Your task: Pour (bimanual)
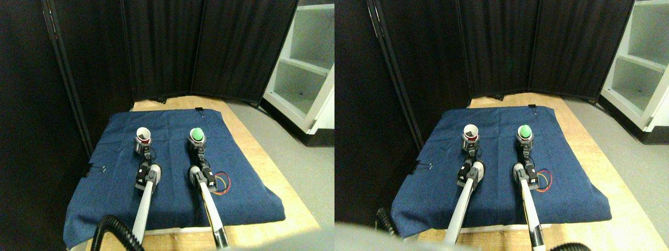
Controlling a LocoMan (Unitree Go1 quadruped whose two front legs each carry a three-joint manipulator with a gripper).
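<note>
Stereo pair view. Black folding screen (172,47) across the background, white shelving unit (306,63) at right, grey floor (292,157) beside a wooden tabletop (261,157). Blue cloth (172,193) spread over most of the tabletop, pinned by a black binder clip (97,169) on its left edge and another clip (199,109) on its far edge. On the cloth, two small cups standing upright and well apart: a white cup (143,137) on the left, dark red on the outside, and a second cup (197,136) on the right, topped by a green ball (197,134) sitting in its mouth. Left manipulator (143,198) reaching up from the bottom edge, its left gripper (145,150) directly at the near side of the white cup, at or touching its base; too small to tell whether released, clenched or grasping the cup. Right manipulator (209,204) reaching up likewise, its right gripper (198,149) just below the cup with the green ball, apparently in contact with it; jaw state again impossible to tell. Loop of red and yellow wire (222,183) lying on the cloth just right of the right manipulator. Black corrugated hose (112,230) curving in at the lower left corner.
</note>
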